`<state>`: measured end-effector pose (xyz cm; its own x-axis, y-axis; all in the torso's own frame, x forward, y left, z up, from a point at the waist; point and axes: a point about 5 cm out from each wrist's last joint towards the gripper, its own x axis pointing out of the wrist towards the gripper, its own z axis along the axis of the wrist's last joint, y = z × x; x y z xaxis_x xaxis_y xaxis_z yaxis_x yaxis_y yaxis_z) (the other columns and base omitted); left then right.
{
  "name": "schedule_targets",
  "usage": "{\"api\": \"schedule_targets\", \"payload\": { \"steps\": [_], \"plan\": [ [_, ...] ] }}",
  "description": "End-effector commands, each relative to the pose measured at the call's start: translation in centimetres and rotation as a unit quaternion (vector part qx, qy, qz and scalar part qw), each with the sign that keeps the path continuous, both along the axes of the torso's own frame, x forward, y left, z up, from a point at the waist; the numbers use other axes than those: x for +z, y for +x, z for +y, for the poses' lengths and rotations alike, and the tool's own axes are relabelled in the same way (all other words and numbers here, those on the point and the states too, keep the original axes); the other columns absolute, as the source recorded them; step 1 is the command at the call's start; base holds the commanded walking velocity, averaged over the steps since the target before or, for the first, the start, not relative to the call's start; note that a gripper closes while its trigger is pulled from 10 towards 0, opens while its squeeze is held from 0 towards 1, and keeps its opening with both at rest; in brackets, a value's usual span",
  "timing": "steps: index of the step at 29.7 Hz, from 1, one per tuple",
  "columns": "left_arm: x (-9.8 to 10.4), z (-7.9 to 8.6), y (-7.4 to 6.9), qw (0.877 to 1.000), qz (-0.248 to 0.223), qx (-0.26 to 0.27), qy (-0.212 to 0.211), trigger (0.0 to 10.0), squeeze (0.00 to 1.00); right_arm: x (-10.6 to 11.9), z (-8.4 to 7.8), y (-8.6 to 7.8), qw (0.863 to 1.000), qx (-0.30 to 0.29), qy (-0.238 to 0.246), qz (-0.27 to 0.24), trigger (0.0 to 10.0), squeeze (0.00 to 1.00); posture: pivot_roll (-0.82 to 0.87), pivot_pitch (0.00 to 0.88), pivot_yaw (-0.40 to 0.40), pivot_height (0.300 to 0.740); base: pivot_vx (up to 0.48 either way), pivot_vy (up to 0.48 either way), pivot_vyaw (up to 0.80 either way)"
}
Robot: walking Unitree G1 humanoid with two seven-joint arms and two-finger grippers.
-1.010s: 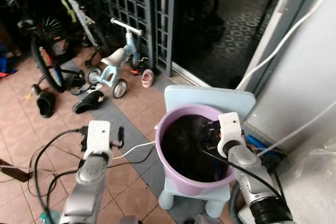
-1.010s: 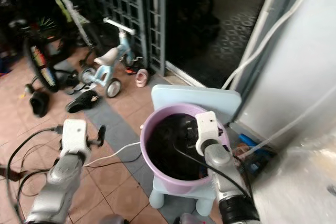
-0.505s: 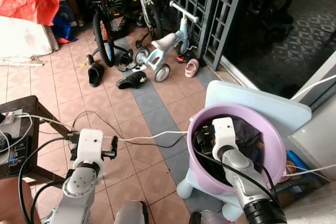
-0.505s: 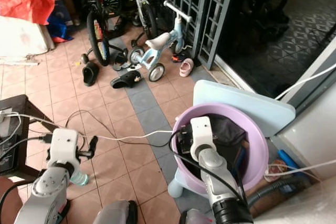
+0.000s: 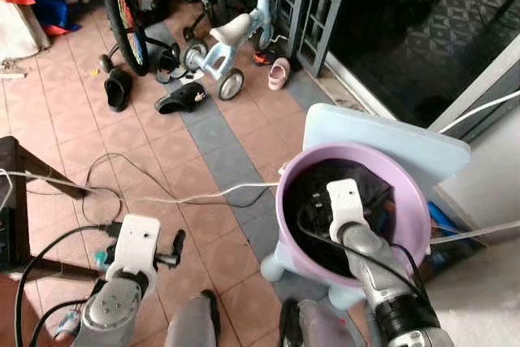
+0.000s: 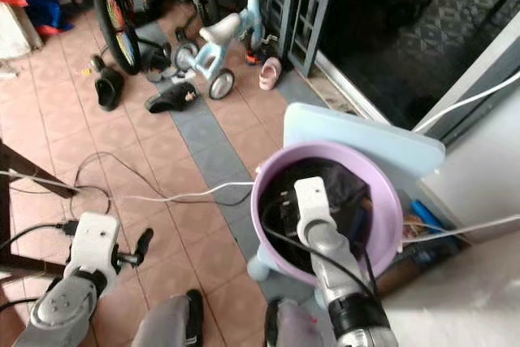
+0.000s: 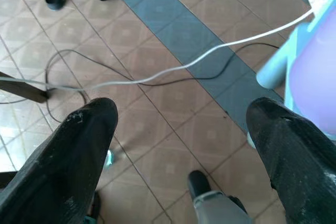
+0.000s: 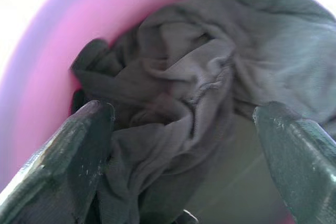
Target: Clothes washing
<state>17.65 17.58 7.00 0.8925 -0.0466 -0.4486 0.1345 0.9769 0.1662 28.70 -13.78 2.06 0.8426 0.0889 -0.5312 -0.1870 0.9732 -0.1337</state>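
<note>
Right gripper [image 8: 184, 145] reaches into the round purple plastic basin [image 5: 410, 225], fingers spread above the dark crumpled clothes [image 8: 210, 87].
Left gripper [image 7: 184, 145] hangs released above the tiled floor [image 7: 173, 108] (a white cable [image 7: 210, 56] crosses it); the camera has tilted since half a second ago.

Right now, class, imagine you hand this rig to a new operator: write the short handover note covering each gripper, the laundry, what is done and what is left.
Right gripper: open, lowered inside the purple tub, poised over the dark clothes, nothing gripped.
Left gripper: open, empty, held over the tiled floor to the left of the tub.
Things: the tub stands on a light blue stool; a white cable runs across the floor toward it.
Done: right gripper placed above the pile.
Left: close on a garment, lift it out, carry on with the washing.
</note>
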Motion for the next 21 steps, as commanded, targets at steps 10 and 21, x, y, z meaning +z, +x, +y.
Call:
{"api": "schedule_targets", "payload": {
  "steps": [10,21],
  "plan": [
    [0.3,-1.2,-1.8,1.000,0.008,-0.002,-0.005,10.0,0.00,-1.3,3.2,1.0,0.998,0.055,-0.024,0.008,8.4,0.00,0.18,0.397,-0.115,0.740,0.000,0.000,0.00],
    [1.2,-1.0,-3.6,1.000,0.020,0.003,0.003,10.0,0.00,-1.7,6.0,1.3,0.995,0.071,-0.073,0.009,0.0,0.00,0.23,0.430,-0.124,0.740,0.000,0.000,0.00]
  ]
}}
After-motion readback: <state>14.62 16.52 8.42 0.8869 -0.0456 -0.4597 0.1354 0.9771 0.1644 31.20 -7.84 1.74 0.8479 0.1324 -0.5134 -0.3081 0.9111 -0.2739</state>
